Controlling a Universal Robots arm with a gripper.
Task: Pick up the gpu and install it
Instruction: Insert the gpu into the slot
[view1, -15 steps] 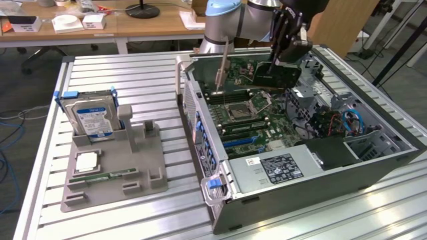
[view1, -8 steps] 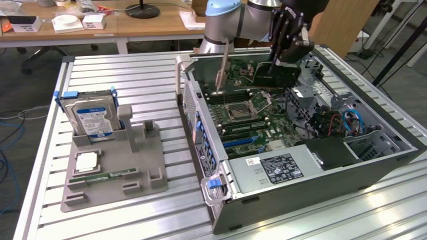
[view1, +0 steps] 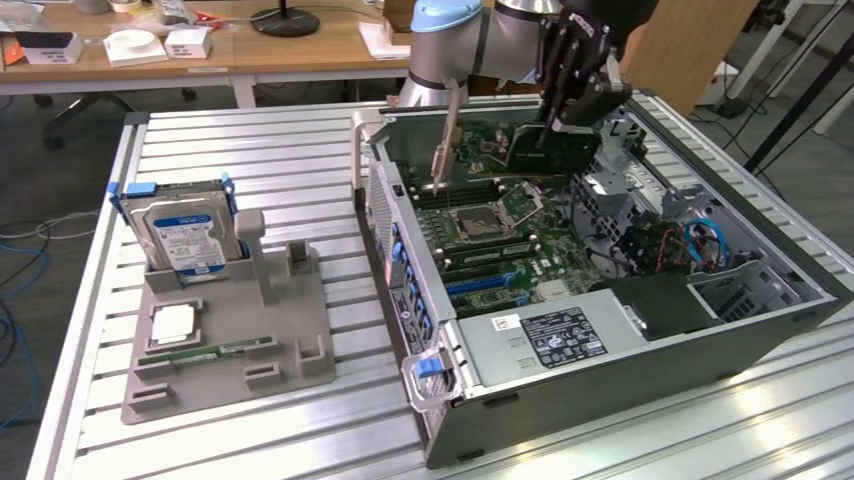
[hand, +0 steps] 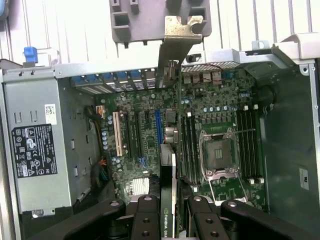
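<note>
Your gripper (view1: 571, 110) is clamped part-open on the gpu (view1: 541, 155), which hangs upright over the motherboard (view1: 494, 235) inside the open case (view1: 641, 350), by its far wall. The hard drive (view1: 187, 235) stands in a grey holder (view1: 287, 330) near the table's (view1: 267, 150) edge, on the exterior view's left. Whether card meets slot is unclear.

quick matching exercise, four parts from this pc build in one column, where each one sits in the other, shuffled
1 gpu
2 hard drive
3 memory stick
4 power supply

a lying flat on the grey holder
b fixed inside the computer case
c held in the gripper above the motherboard
d standing upright in the grey holder

Pairs: 1-c, 2-d, 3-a, 4-b
</note>
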